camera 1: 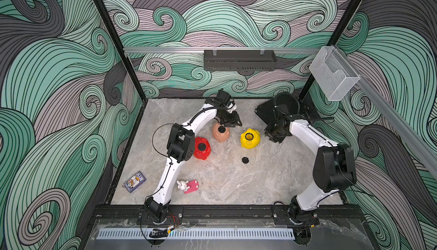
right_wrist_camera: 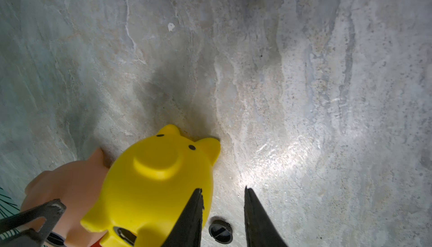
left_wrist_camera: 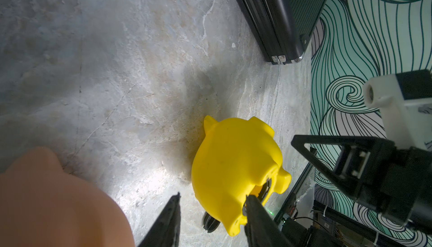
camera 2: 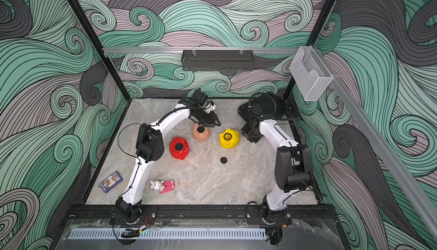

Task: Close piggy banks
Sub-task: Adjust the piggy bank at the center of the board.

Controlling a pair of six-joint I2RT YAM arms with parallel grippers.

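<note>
Just under the left hand (left_wrist_camera: 212,198), spread and empty, the peach-pink pig (camera 1: 221,136) looks plugged like the red pig (camera 1: 202,148), so the open yellow pig (camera 1: 250,138) beside the right hand (right_wrist_camera: 223,189), also spread, comes next: fetch the loose black plug (camera 1: 245,159) near that hand.

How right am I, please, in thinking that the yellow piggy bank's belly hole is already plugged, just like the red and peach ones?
Not quite. The yellow piggy bank is not plugged: both top views show yellow inside the black ring of its open belly hole, and a loose black plug lies in front of it. The red piggy bank and the peach piggy bank are indeed plugged.
</note>
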